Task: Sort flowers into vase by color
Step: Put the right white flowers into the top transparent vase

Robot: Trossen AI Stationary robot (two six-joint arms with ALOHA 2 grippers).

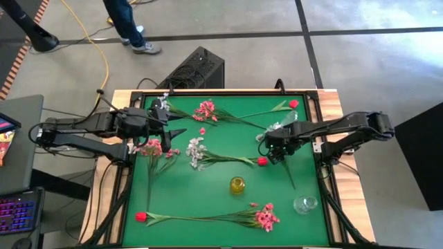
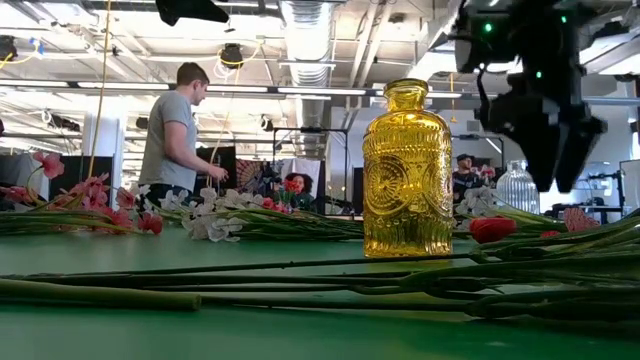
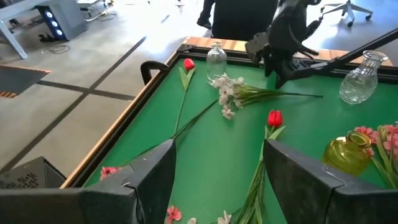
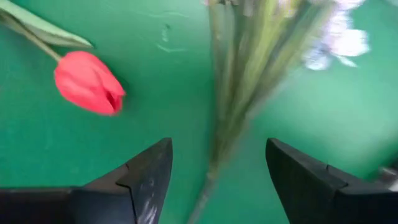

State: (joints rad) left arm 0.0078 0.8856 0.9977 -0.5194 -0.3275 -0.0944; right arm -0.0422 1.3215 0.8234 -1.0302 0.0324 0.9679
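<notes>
The right gripper (image 4: 217, 180) is held wide open and empty over a white spray's stems (image 4: 233, 106); a red tulip (image 4: 87, 82) lies beside one finger. The left gripper (image 3: 217, 180) is spread, empty.

Lighting even and bright across the green table (image 1: 208, 207). Low view: overhead ceiling lights flare at frame top; the yellow vase (image 2: 407, 170) glows, foreground stems blurred. Right wrist view: white spray (image 4: 249, 81) at centre smeared by blur; red bud (image 4: 89, 83) sharper.
</notes>
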